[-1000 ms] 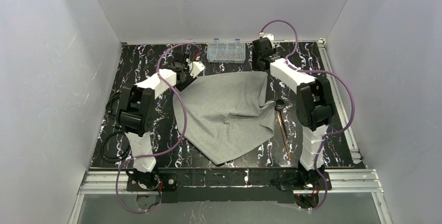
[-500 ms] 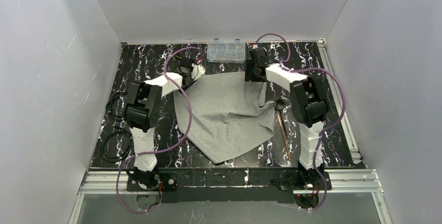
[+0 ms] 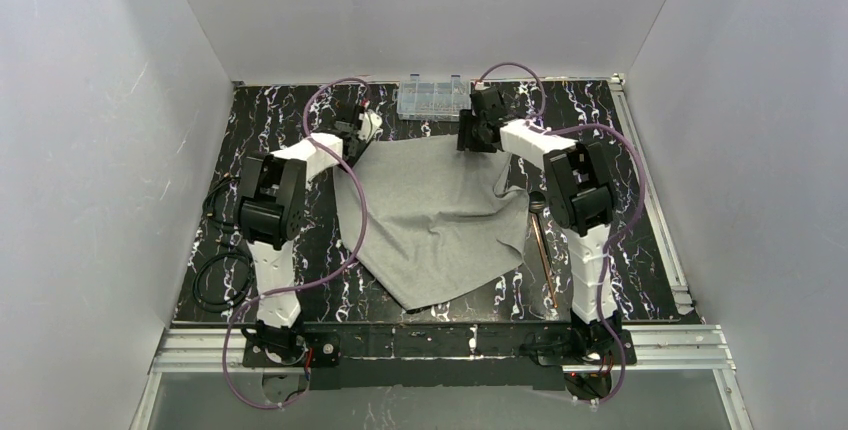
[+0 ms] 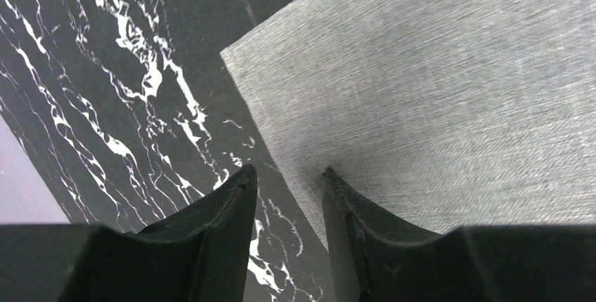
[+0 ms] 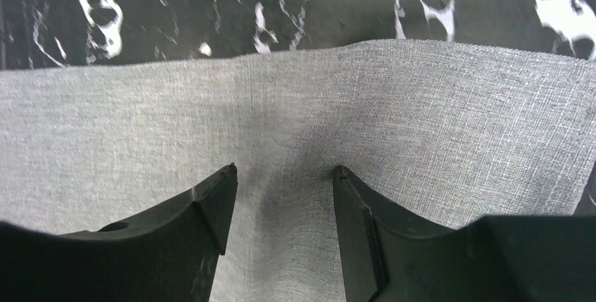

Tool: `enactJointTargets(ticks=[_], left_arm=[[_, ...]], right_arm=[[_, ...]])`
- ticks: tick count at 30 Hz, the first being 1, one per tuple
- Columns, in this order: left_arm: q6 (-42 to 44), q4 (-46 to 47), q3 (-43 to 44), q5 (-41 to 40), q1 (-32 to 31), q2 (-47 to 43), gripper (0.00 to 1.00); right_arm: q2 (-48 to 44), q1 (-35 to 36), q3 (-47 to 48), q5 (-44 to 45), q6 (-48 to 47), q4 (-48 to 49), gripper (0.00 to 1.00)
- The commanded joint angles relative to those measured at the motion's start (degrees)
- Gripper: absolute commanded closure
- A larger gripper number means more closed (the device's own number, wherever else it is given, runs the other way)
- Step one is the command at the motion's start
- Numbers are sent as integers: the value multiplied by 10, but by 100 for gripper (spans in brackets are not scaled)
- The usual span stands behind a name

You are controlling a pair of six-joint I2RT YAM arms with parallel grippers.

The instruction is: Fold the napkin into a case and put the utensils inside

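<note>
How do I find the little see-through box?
Look at the black marbled table, then along its far edge by the white back wall. Beyond the grey napkin sits a clear plastic box of small compartments, the only see-through thing there.

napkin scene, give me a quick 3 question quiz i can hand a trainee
1. True or false: the utensils already lie inside the napkin.
2. Whose wrist view shows both fingertips over the cloth: A left, B right, C neither?
3. What stands at the far edge of the table, between the two arms?

Key
1. False: they lie on the table beside the napkin, on the right arm's side, and the cloth is not yet a case.
2. B: the right end effector. The left end effector straddles the napkin's edge, with one fingertip over bare table.
3. The clear box.
</note>
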Motion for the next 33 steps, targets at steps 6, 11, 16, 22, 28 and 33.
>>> enactJointTargets(ticks=[6,11,16,22,28,33], left_arm=[[-41,-69,0,78,16,-43,59],[-78,-105,-27,201,-7,-124,56],[-68,-182,-10,311,-7,-167,52],[-19,-194,-31,280,-19,-136,52],[30,-213,-68,308,-23,-143,53],[109,-249,-76,317,-31,-151,53]], right_arm=[[34,-15,55,13,-16,-25,38],[20,-42,42,6,-17,-19,38],[-38,-44,55,14,-51,-43,34],[-91,-44,-1,-37,-38,-36,32],[-126,10,-74,-30,-14,-44,31],[-183,82,-153,-11,36,-23,30]])
